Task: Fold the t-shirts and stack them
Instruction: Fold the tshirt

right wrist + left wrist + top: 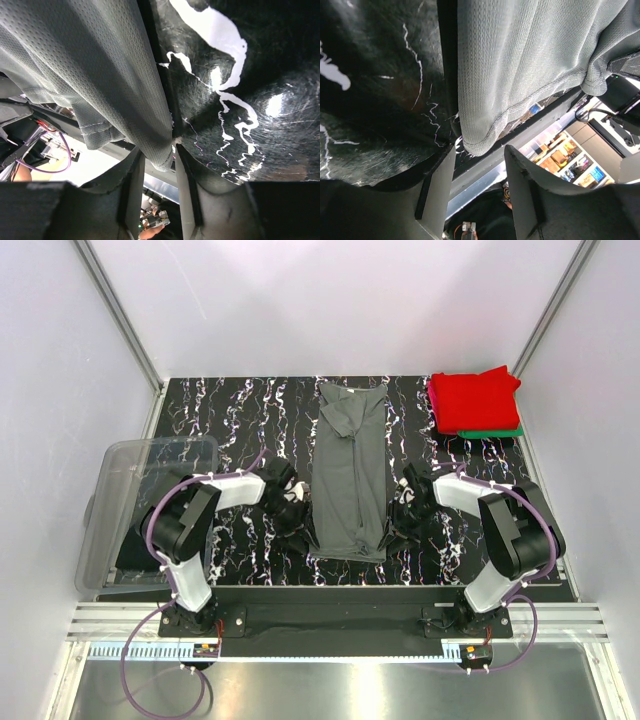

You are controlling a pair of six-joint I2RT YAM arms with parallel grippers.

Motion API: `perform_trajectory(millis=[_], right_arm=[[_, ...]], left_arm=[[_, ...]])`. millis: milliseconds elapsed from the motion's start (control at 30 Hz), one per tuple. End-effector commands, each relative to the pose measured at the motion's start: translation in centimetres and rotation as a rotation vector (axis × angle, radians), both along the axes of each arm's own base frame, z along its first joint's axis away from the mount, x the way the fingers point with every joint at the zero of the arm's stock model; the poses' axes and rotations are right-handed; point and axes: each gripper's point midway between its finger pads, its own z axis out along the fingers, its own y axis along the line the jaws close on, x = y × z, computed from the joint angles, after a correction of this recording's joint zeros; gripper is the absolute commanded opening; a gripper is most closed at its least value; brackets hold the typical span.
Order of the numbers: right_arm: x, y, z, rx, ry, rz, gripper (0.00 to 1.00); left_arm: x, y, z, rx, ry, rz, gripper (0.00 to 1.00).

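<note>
The dark grey t-shirt [350, 475] lies as a long strip mid-table, near hem at the front edge. The left hand [480, 150] has its fingers apart at one hem corner, and the right hand [159, 150] has the other corner between close-set fingers; whether it is clamped cannot be told. An uneven or single-layer bite would likely skew the fold. The table [240, 410] is glossy black marble-print, with pale walls [330, 300] around it and a folded red-and-green stack [475, 400] at far right.
</note>
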Motion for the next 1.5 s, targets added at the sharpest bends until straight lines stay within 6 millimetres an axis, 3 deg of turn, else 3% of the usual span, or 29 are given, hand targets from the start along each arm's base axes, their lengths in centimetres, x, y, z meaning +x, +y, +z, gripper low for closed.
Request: perform_trajectory(millis=[0,100,167,233,267,300,333,433,633,833,1033,1200,1300,1467], right_arm=[[0.9,0.3,0.2,-0.002,-0.033,-0.008,0.37],[0.6,0.3,-0.2,-0.003,-0.017,-0.009,0.30],[0.6,0.7,-0.2,0.009,-0.013,0.001,0.14],[0.3,0.9,-0.2,0.024,-0.003,0.012,0.08],[0.3,1.1,-0.1,0.032,-0.008,0.020,0.00],[0.3,1.1,0.1,0.036,-0.010,0.020,0.00],[0.4,1.1,0.5,0.044,-0.023,0.022,0.00],[1.0,1.2,2.5,0.079,-0.092,0.025,0.00],[2.8,-0.7,6.3,0.113,-0.195,0.001,0.00],[6.3,-1.4,8.1,0.096,-0.312,0.035,0.00],[12.4,-1.5,10.1,0.085,-0.433,0.034,0.00],[16.6,-1.9,10.1,0.071,-0.498,0.023,0.00],[19.4,-2.1,8.7,0.063,-0.510,0.010,0.00],[23.3,-1.8,8.0,0.060,-0.545,0.019,0.00]], left_arm=[[1.0,-0.7,-0.1,-0.011,-0.023,-0.001,0.50],[1.1,-0.8,-0.2,-0.009,-0.016,0.001,0.42],[1.1,-0.9,-0.2,-0.013,-0.012,0.000,0.36],[1.1,-1.0,0.0,-0.026,-0.013,-0.002,0.24],[1.2,-1.1,0.2,-0.031,-0.018,-0.001,0.20],[1.2,-1.2,0.3,-0.040,-0.024,-0.003,0.04],[1.4,-1.3,0.6,-0.048,-0.036,-0.006,0.00],[2.3,-1.7,2.0,-0.075,-0.092,-0.020,0.00],[5.0,-1.8,6.0,-0.120,-0.247,-0.058,0.00],[8.9,-1.3,8.8,-0.125,-0.358,-0.053,0.00],[13.4,-1.1,11.1,-0.121,-0.458,-0.024,0.00],[17.0,-1.4,11.4,-0.109,-0.531,-0.029,0.00],[20.0,-1.2,11.1,-0.100,-0.570,-0.022,0.00],[23.2,-0.8,9.1,-0.066,-0.583,-0.009,0.00]])
